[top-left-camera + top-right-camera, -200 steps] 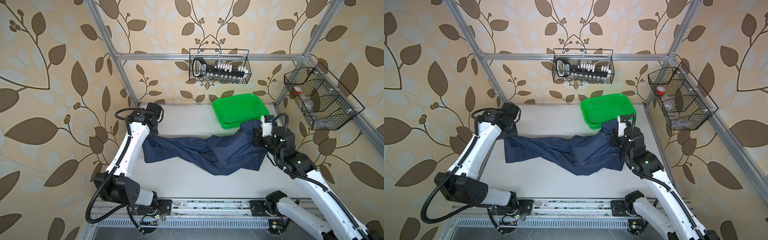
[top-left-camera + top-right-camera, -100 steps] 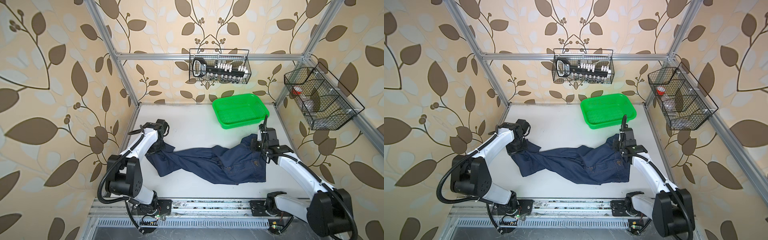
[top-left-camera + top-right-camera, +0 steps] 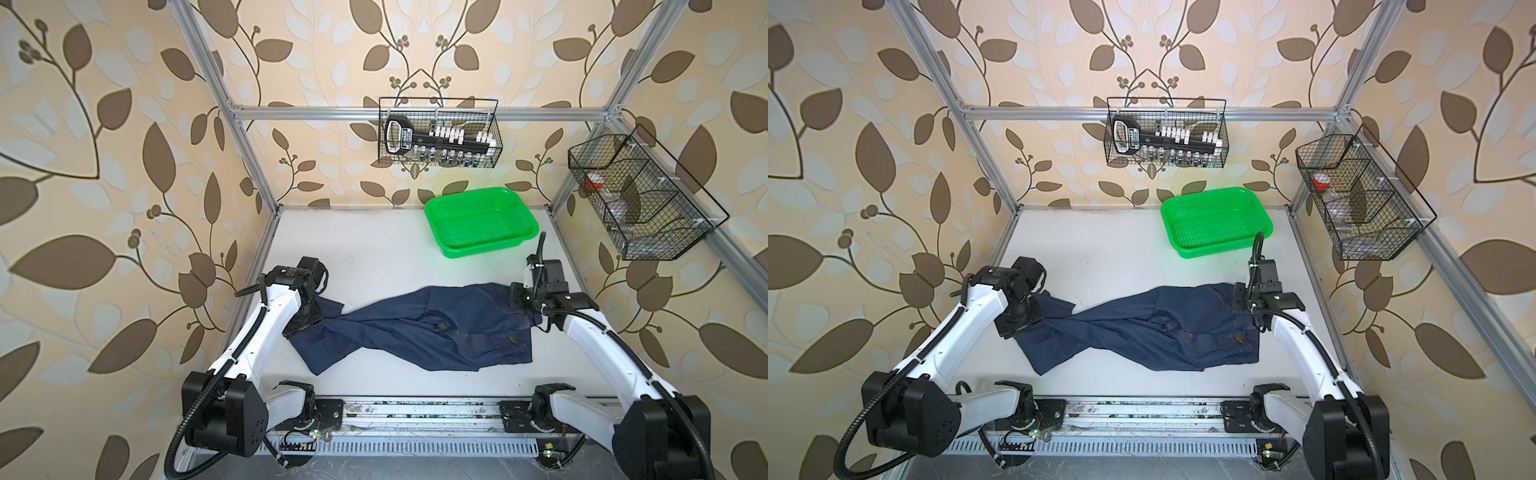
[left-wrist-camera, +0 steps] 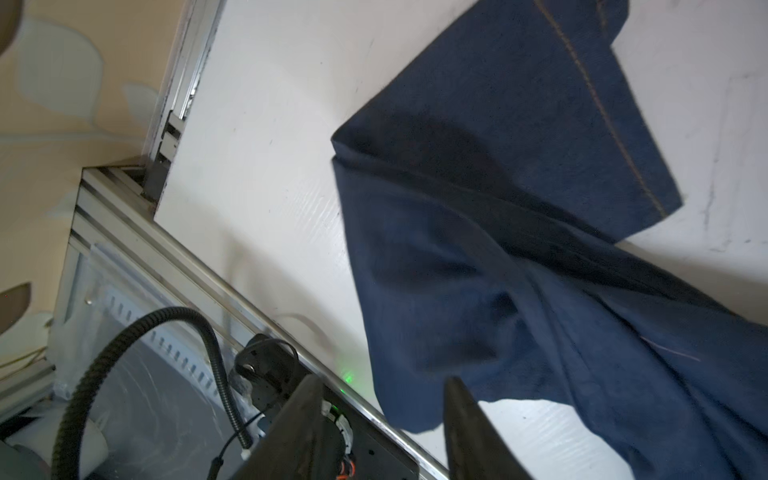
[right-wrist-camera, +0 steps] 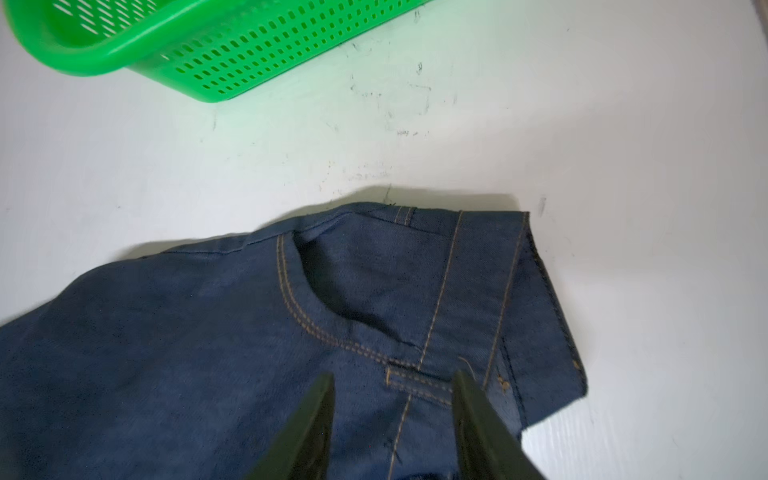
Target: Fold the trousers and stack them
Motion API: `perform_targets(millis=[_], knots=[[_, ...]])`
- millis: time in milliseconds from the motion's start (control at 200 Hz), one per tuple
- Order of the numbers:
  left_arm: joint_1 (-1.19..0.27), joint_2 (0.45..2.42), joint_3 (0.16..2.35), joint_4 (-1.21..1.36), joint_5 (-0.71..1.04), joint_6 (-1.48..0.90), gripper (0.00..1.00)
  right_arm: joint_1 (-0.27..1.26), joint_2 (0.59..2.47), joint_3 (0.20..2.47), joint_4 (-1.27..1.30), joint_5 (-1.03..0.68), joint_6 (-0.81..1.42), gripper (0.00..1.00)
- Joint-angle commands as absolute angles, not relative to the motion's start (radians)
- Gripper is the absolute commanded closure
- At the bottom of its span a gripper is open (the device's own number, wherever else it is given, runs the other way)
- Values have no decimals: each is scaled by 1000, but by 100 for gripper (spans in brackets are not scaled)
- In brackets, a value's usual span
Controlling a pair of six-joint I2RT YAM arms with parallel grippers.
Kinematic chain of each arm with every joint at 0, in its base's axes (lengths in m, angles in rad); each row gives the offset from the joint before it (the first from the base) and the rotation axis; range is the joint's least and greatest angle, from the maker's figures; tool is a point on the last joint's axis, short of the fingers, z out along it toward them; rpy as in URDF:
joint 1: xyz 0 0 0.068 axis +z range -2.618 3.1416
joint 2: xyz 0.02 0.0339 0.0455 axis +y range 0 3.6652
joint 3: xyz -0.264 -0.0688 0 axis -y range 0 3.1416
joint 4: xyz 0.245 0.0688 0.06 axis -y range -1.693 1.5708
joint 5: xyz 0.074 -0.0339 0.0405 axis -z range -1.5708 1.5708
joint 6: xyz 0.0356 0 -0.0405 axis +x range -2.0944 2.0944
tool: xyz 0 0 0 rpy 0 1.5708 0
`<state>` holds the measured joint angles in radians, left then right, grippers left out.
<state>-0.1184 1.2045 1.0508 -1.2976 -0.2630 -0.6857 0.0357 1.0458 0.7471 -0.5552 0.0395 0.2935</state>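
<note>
The trousers (image 3: 436, 332) (image 3: 1163, 328) are dark navy jeans with tan stitching. They lie loosely across the white table (image 3: 374, 257), waistband to the right and leg ends to the left. My left gripper (image 3: 306, 322) (image 4: 384, 390) hangs open just over the leg hems (image 4: 498, 208), its jaws apart and gripping nothing. My right gripper (image 3: 519, 297) (image 5: 392, 386) stands open above the waistband and pocket seam (image 5: 415, 374), holding no cloth. In both top views each wrist hides its own fingertips.
A bright green plastic basket (image 3: 482, 246) (image 3: 1219, 249) (image 5: 124, 58) sits at the back right of the table, behind the waistband. A black wire basket (image 3: 438, 137) hangs on the back wall and another (image 3: 640, 199) on the right. An aluminium rail (image 3: 415, 409) runs along the front edge.
Both arms brought the stretched trousers down and toward the front, away from the basket. Both grippers then opened and let go, so the trousers now lie on the table.
</note>
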Motion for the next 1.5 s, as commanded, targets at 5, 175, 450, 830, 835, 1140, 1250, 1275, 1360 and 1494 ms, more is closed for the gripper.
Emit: perform_targets(millis=[5, 175, 450, 830, 835, 1140, 1250, 1275, 1360, 1494], knots=[[-123, 1192, 1191, -1372, -278, -674, 37, -34, 1012, 747, -612, 4, 293, 44], [-124, 1324, 1279, -1261, -194, -610, 28, -160, 1141, 734, -486, -118, 288, 32], [-111, 1579, 1294, -1055, -180, -630, 20, -177, 1440, 739, -318, -200, 275, 27], [-88, 1787, 1346, -988, -284, -781, 18, -186, 1475, 700, -246, -226, 284, 86], [-88, 1789, 1348, -990, -286, -783, 18, -186, 1474, 702, -246, -225, 284, 87], [-68, 1901, 1362, -949, -278, -765, 27, -187, 1296, 715, -297, -216, 273, 100], [-94, 1907, 1386, -970, -255, -759, 28, -187, 1268, 714, -318, -215, 252, 100], [-104, 1906, 1390, -982, -255, -759, 28, -187, 1256, 713, -319, -215, 250, 100], [-155, 1892, 1392, -1024, -271, -763, 26, -187, 1231, 710, -327, -217, 242, 100], [-203, 1865, 1362, -1031, -258, -807, 27, -187, 1210, 702, -326, -223, 241, 100]])
